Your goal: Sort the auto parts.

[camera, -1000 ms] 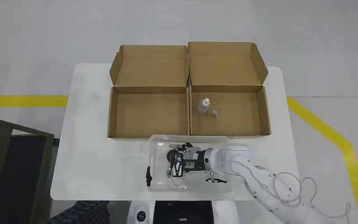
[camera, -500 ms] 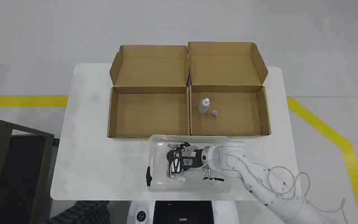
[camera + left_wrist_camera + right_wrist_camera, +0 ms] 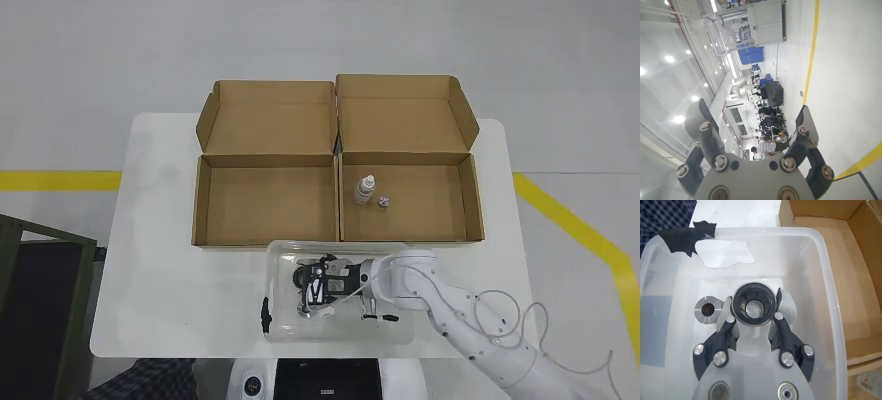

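Black sleeve (image 3: 754, 289) stands on end in the clear bin (image 3: 826, 262) at the near edge of the table (image 3: 160, 250), with my right end effector (image 3: 755, 299) closed on it, a finger touching each side. I'd lift straight up and slowly, so the round body doesn't roll out of the pinch or knock the silver collar (image 3: 707, 309) just beside it. I'd clear the bin's rim before swinging toward the cardboard boxes (image 3: 265, 205). One box already holds a small bottle (image 3: 366, 188); which box suits this part I cannot tell. My left end effector (image 3: 752, 105) hangs wide open, aimed out at the room.
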Robot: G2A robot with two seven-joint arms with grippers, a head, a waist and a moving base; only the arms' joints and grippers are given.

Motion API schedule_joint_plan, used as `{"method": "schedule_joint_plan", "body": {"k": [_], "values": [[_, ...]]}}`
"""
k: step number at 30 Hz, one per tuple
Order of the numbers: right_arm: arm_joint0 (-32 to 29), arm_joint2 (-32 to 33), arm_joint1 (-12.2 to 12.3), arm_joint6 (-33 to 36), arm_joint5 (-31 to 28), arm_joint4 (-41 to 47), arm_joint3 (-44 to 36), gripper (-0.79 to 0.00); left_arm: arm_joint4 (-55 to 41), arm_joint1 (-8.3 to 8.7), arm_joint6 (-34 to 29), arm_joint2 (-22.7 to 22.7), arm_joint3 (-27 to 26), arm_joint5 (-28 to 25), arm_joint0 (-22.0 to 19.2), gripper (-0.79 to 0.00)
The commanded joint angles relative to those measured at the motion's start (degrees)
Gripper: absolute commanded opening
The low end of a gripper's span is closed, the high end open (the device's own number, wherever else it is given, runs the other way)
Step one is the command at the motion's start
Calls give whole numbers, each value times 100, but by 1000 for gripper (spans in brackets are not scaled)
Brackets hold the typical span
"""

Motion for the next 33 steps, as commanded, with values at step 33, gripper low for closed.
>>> {"method": "schedule_joint_plan", "body": {"k": [33], "values": [[-1146, 2105, 462, -1341, -672, 802, -1267, -785, 0, 0, 0, 0, 0, 0, 0, 0]]}}
